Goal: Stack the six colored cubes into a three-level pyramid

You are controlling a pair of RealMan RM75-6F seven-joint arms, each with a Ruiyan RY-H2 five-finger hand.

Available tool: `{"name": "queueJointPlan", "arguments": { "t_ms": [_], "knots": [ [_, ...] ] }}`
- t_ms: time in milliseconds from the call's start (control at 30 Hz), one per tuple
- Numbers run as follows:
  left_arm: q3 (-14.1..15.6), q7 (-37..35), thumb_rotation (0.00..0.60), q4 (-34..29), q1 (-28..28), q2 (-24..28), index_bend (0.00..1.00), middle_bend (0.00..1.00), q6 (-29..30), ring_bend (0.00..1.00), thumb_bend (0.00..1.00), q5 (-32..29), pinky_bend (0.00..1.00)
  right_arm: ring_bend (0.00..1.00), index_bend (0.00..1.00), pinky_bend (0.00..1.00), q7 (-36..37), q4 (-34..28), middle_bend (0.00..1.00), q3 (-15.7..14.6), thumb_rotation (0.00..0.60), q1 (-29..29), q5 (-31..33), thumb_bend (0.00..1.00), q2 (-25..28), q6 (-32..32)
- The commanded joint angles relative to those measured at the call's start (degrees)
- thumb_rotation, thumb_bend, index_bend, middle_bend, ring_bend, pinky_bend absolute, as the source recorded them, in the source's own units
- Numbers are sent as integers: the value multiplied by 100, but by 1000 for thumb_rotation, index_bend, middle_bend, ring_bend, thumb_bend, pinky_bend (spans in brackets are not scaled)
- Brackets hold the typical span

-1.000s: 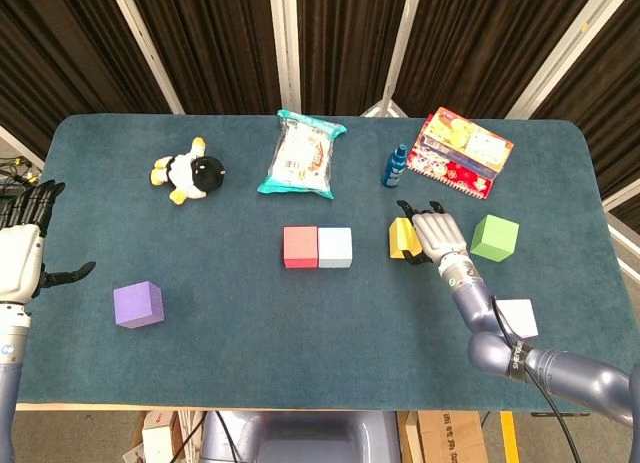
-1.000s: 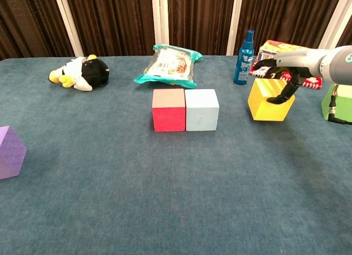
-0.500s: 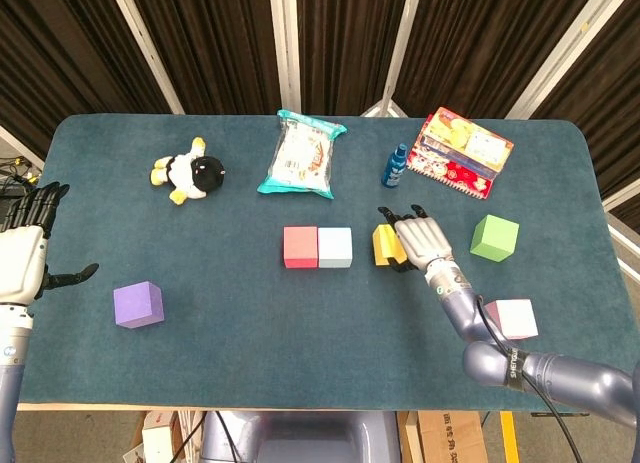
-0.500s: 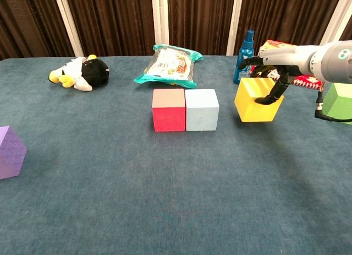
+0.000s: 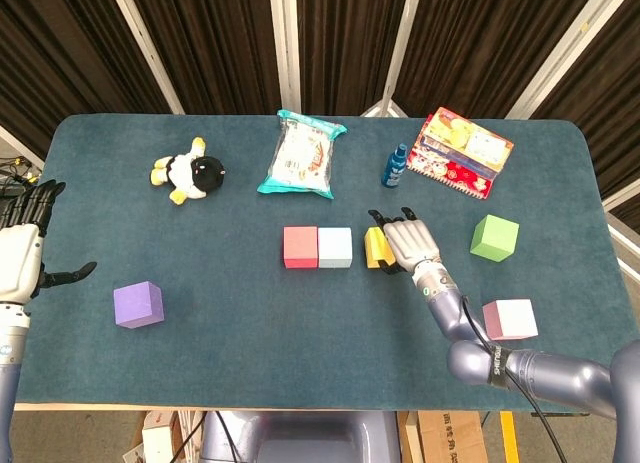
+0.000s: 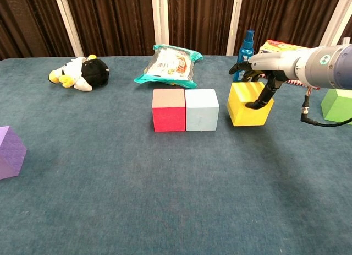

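On the table (image 5: 250, 313) six cubes, one per colour; right hand (image 6: 257, 68) grips yellow cube (image 6: 247, 105).

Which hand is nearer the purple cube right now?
Left. The left hand hangs open at the table's left edge, just up-left of the purple cube; the right hand grips the yellow cube far across the table.

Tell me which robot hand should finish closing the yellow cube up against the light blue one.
Right. The right robot hand already grips the yellow cube beside the light blue cube; the left robot hand hangs open at the table's far left edge.
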Motion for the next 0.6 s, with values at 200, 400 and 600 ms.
{"name": "queueJointPlan", "arguments": {
  "t_ms": [200, 400, 600],
  "knots": [
    [-17, -54, 600, -6, 4, 44, 0, 22, -39, 0, 123, -42, 42, 352, 0, 0, -93, 25, 431, 14, 600, 136, 228, 420, -93, 32],
    [-30, -61, 600, -33, -3, 83, 0, 22, -78, 0, 123, -107, 42, 352, 0, 0, -161, 76, 431, 29, 600, 234, 398, 421, -182, 61],
    [-39, -107, 600, -22, -7, 106, 0, 22, -119, 0, 123, -149, 42, 352, 0, 0, -219, 131, 432, 48, 600, 311, 525, 420, -242, 101]
  ]
}}
